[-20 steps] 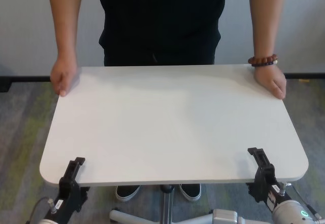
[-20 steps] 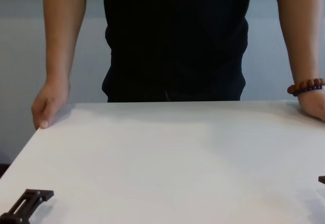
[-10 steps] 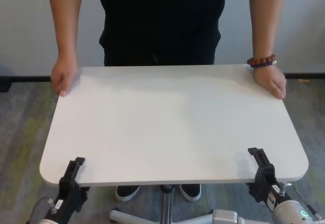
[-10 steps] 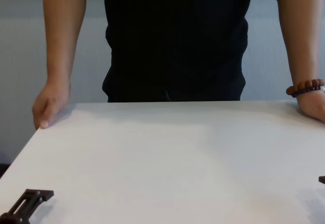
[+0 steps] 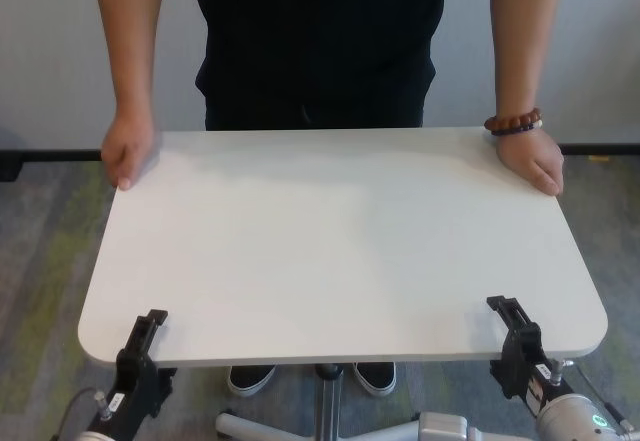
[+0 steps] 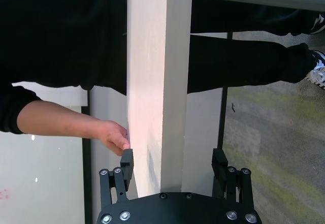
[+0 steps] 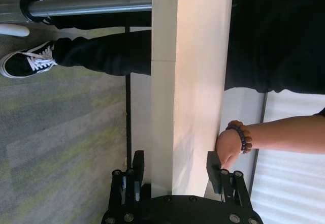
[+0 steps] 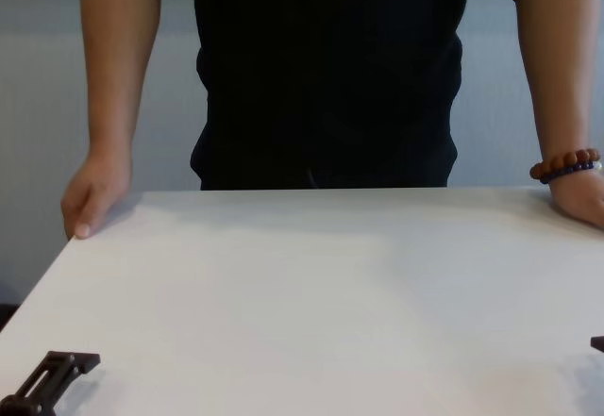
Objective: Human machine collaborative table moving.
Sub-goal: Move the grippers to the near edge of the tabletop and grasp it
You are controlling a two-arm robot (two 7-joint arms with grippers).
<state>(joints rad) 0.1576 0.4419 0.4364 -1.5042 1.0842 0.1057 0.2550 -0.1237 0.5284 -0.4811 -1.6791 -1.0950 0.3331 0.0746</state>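
The white table stands between me and the human, who is in a black shirt. The human's hands hold the far corners, one at the left and one with a bead bracelet at the right. My left gripper straddles the near edge at the left corner, and my right gripper straddles it at the right corner. In the left wrist view the left gripper has one finger on top and one apart below. The right gripper stands the same way.
The table's grey metal leg and base stand under the near edge, and the leg also shows in the right wrist view. The human's shoes are beneath the table. Grey-green carpet lies on both sides, with a pale wall behind.
The human's braceleted wrist has shifted slightly. The table and both grippers have barely moved.
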